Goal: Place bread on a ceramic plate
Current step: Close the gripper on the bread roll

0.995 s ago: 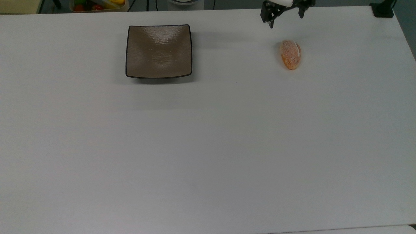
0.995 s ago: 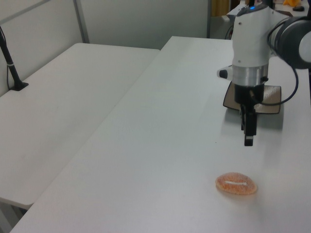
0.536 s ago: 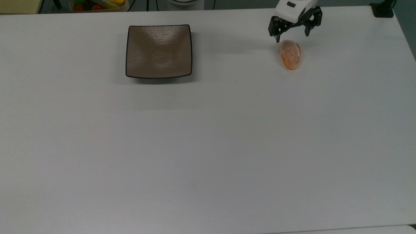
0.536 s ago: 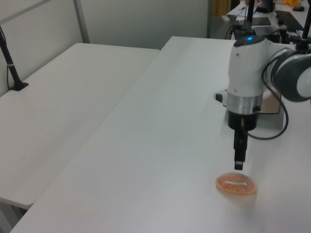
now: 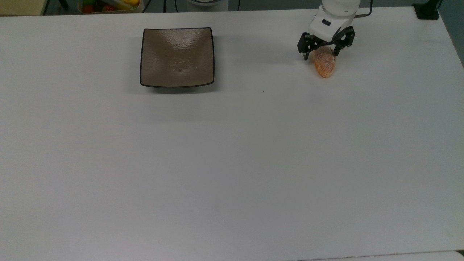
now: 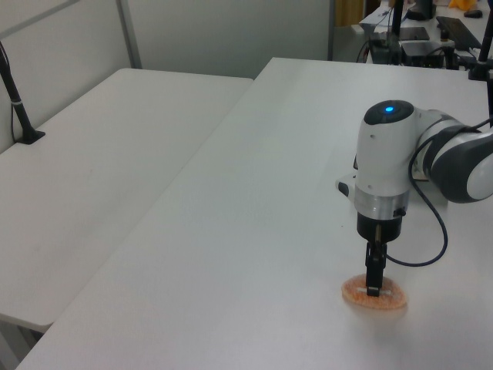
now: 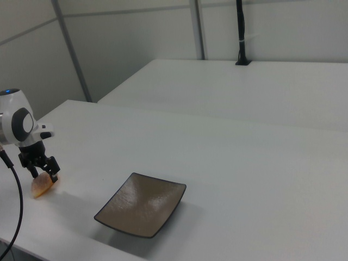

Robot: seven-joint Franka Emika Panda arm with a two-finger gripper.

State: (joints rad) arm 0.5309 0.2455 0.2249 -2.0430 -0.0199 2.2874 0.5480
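Jaws, spread, straddle the bread (image 5: 324, 63), covering its far end; ceramic plate (image 5: 177, 57) empty.

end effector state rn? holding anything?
End effector: open, fingers down on either side of the bread, which lies on the table; not gripping it yet.

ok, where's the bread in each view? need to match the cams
Top view: the bread lies upper right on the table, between the fingers of the open gripper.
Left view: bread lower right, under the gripper.
Right view: bread far left, below the gripper.
Shared landmark: the ceramic plate, empty, apart from the bread.
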